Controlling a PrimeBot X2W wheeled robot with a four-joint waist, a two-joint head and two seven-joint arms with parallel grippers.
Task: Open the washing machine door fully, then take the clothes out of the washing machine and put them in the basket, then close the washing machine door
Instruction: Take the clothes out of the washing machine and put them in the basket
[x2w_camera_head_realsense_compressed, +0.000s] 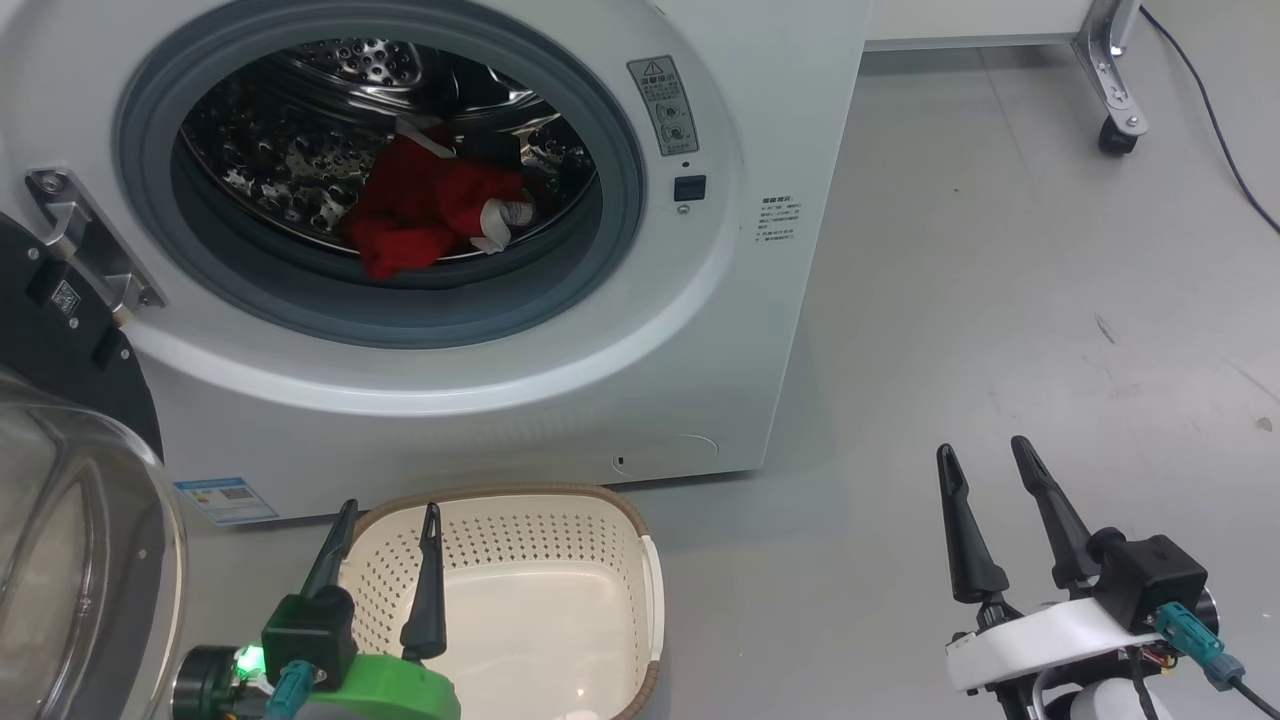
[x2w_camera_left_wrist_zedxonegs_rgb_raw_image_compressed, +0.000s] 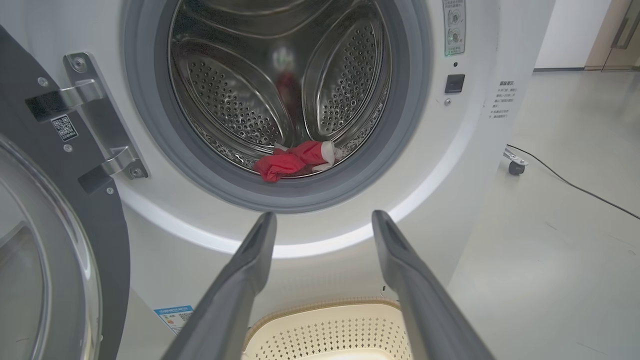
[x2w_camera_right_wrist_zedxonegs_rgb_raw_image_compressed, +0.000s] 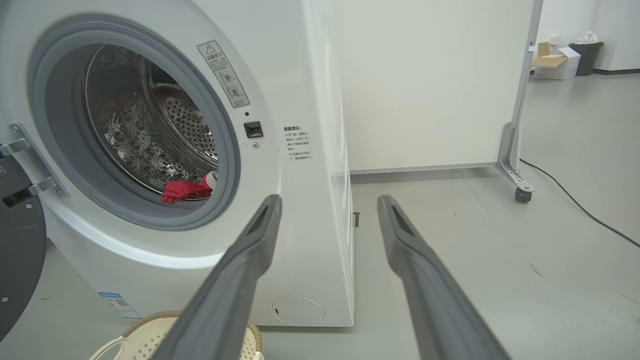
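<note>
Grey floor spreads across the right of the frame. At upper left I see the washing machine, its door swung open at the left edge and red clothes lying in the drum. The basket sits at bottom centre. My left gripper and right gripper both have their jaws apart.

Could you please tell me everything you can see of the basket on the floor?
The basket is cream plastic, a rounded rectangle with perforated walls, a brown woven-look rim and a handle on its right side. It stands upright and empty on the grey floor, before the washing machine. The open left gripper hangs over its left rim.
</note>
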